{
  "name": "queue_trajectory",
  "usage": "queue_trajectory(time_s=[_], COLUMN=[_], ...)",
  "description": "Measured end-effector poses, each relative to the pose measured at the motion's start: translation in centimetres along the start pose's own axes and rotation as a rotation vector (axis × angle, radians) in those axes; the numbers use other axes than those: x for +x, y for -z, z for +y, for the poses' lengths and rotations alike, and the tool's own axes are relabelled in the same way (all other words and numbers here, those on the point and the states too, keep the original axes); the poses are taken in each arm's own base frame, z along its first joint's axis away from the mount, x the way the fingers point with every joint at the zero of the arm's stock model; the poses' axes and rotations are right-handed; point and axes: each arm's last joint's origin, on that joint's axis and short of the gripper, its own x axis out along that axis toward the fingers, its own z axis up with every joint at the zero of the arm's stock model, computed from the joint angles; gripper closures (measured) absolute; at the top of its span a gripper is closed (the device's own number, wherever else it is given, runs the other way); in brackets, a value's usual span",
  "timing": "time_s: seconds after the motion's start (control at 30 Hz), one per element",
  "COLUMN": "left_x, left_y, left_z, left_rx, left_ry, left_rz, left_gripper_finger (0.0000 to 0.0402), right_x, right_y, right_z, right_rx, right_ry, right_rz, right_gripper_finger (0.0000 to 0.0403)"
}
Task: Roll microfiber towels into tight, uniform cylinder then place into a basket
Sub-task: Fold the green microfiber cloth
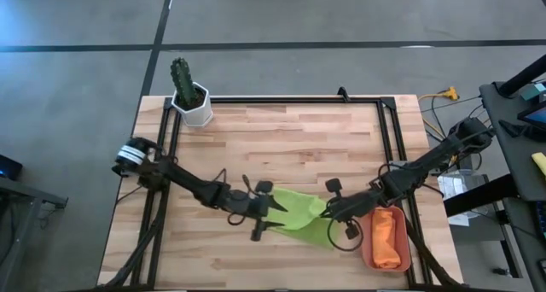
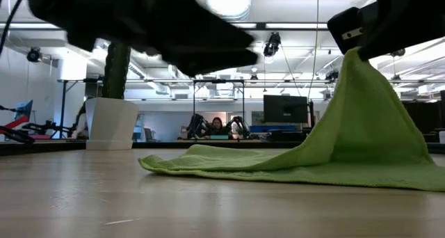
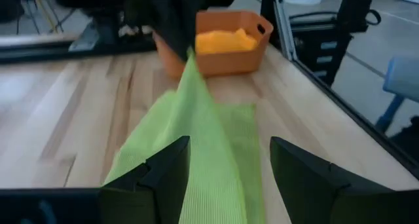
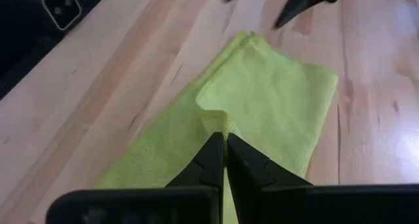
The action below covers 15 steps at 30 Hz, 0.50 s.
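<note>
The right gripper (image 4: 226, 160), clamped on the lime green towel (image 1: 300, 211) and lifting its near edge, faced the spread-fingered left gripper (image 1: 271, 205), apparently just off the towel's opposite end.

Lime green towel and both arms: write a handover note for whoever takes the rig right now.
Right gripper: jaws shut on the lime green microfiber towel, lifting one edge; the rest lies on the wooden table.
Left gripper: jaws open, at the towel's opposite edge, holding nothing.
Done: bright orange towel lies in the terracotta plastic basket.
Left: roll the green towel, put it in the basket.
</note>
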Motion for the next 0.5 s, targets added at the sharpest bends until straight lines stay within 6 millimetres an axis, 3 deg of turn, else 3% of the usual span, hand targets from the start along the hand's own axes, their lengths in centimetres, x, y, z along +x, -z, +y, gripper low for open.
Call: queue_trajectory(time_s=[0.23, 0.33, 0.5], left_x=[5.5, 7.1, 9.5], left_y=[-1.9, -2.7, -3.5], left_z=[-0.8, -0.9, -1.0], left_rx=[0.046, 0.065, 0.039], left_ry=[-0.002, -0.044, -0.124], left_rz=[0.053, 0.162, 0.175], left_gripper_finger=[0.0207, 0.0207, 0.0207], right_x=[0.0, 0.0, 0.0], right_y=[0.1, 0.1, 0.2], right_z=[-0.1, -0.1, -0.3], right_rx=[0.029, 0.027, 0.025], right_ry=[0.023, 0.031, 0.079], right_rz=[0.006, 0.013, 0.018], right_gripper_finger=[0.0394, 0.0394, 0.0394])
